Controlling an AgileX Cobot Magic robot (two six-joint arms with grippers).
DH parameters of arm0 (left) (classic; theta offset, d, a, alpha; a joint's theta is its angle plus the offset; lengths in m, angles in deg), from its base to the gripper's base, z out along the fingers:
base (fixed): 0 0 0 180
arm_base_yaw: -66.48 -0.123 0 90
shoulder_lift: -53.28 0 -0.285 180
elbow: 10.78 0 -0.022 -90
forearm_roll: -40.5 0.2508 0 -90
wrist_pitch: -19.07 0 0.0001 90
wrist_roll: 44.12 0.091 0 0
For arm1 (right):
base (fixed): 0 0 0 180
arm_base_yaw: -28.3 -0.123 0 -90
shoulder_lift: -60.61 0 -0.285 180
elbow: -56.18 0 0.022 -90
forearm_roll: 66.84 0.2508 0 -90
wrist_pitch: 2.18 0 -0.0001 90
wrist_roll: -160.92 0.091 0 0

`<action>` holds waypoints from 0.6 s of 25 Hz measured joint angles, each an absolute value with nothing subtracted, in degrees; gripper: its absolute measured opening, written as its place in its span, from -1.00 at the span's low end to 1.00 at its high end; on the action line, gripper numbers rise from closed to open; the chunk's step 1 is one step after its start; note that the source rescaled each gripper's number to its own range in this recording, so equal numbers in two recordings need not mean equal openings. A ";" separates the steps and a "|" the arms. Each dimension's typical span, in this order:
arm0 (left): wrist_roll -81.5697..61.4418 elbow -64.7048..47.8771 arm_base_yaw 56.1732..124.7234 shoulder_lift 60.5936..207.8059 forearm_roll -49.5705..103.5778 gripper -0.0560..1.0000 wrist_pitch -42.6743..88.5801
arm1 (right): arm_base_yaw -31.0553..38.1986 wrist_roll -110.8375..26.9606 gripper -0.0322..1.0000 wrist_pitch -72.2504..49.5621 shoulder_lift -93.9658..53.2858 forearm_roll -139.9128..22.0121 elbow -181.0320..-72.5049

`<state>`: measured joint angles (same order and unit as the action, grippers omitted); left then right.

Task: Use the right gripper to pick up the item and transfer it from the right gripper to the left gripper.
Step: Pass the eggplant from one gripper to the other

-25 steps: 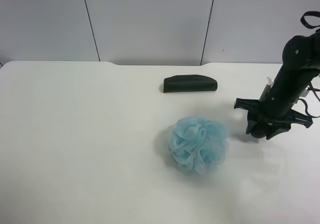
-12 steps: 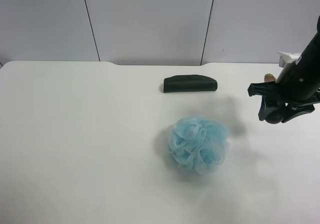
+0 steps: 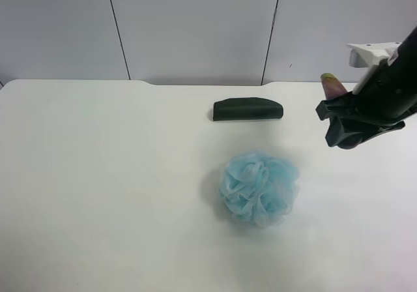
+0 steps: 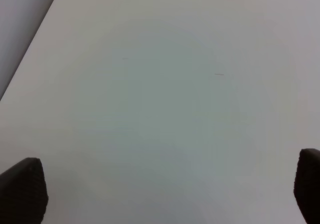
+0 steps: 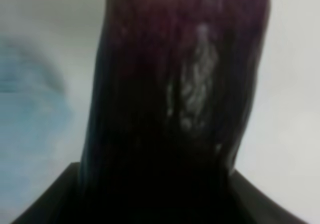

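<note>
1. A blue pouf (image 3: 259, 188) sits mid-table (image 3: 98, 175), with a dark case (image 3: 248, 109) behind it, both apart from the item (image 3: 332, 87).
2. The right gripper (image 3: 348, 128) clamps the item, lifted off the table; the left gripper (image 4: 165, 194) is spread wide.
3. The item stands steeply, pale tip up.

The dark green oblong case (image 3: 248, 109) sits on the white bench (image 3: 98, 175), far side, a bit right of centre. The fluffy light-blue mesh pouf (image 3: 259, 188) is nearer, pretty much straight in front of it, well apart. Off right of both, up off the bench, the black right pincer (image 3: 345, 132) has the small glossy purple eggplant-shaped item (image 3: 332, 83) in it.
</note>
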<state>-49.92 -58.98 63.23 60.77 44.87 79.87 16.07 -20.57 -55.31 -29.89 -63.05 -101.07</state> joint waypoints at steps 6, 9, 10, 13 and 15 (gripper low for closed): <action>-49.87 -58.98 63.23 60.77 44.59 1.00 79.87 | 8.24 -23.45 -0.93 -55.32 -29.89 -62.54 -105.56; -49.27 -58.98 63.23 60.77 43.56 1.00 79.83 | 4.64 -25.07 -0.93 -55.43 -29.89 -62.45 -107.93; -48.93 -58.98 63.23 60.77 43.27 1.00 79.83 | 3.24 -25.81 -0.93 -55.43 -29.89 -62.45 -108.62; -47.87 -58.98 63.23 61.39 42.09 1.00 79.83 | -0.90 -27.45 -0.93 -55.53 -29.89 -62.38 -110.13; -46.79 -58.98 63.23 63.54 40.92 1.00 79.82 | -3.80 -28.84 -0.93 -56.04 -29.89 -62.33 -110.82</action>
